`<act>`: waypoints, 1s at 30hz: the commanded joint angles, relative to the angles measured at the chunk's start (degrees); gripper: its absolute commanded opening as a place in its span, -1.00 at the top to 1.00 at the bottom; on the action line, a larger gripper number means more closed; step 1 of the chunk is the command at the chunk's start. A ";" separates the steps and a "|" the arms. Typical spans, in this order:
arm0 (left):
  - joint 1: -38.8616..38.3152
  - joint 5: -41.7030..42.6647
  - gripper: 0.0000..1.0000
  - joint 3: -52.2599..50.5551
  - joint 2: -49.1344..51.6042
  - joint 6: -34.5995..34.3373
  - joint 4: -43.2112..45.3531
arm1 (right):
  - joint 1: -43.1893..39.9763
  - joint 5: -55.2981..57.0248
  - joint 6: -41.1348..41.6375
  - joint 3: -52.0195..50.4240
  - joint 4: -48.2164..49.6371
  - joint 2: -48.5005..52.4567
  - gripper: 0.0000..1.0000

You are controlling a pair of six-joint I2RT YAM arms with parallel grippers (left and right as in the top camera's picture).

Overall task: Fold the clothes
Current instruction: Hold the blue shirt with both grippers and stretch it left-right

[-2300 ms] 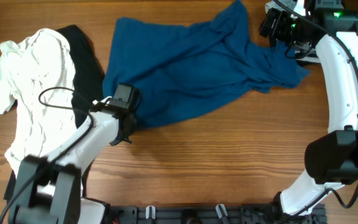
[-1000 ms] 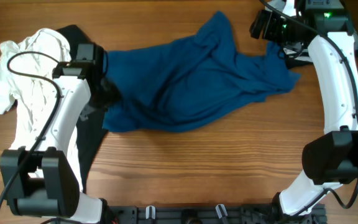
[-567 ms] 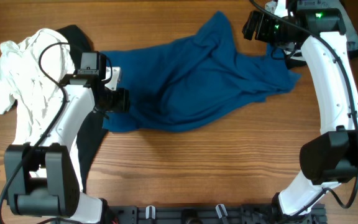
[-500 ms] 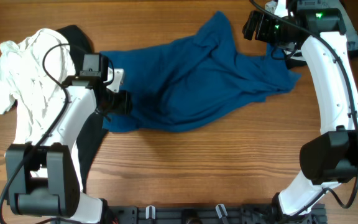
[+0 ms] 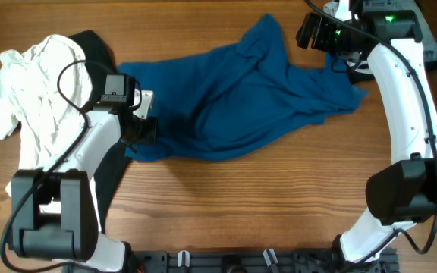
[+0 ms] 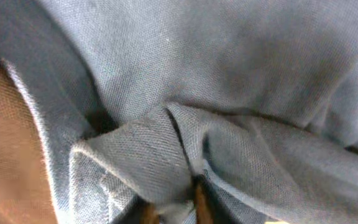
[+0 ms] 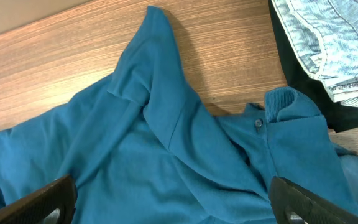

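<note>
A blue polo shirt (image 5: pixel 234 98) lies crumpled across the middle of the table. Its collar and button placket (image 7: pixel 272 112) are at the right. My left gripper (image 5: pixel 144 125) is at the shirt's left edge. In the left wrist view it is shut (image 6: pixel 173 208) on a small raised fold of the blue fabric (image 6: pixel 148 155), which fills that view. My right gripper (image 5: pixel 315 32) hovers above the shirt's far right part. Its jaws are wide open and empty (image 7: pixel 173 199), and both fingertips (image 7: pixel 48 199) are clear of the cloth.
A white shirt (image 5: pixel 40 91) lies crumpled at the far left on a black garment (image 5: pixel 106 64). Light denim jeans (image 7: pixel 328 43) on dark cloth lie at the far right corner, beside the blue collar. Bare wood runs along the front of the table (image 5: pixel 264 197).
My left gripper has moved a little toward the back along the shirt's left edge, and its wrist has turned. The shirt and the right arm have hardly shifted.
</note>
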 commanded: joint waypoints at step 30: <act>12.96 -3.67 0.92 34.42 -21.27 -15.28 -26.95 | -7.10 -2.73 -4.76 -27.63 -2.36 3.02 -0.30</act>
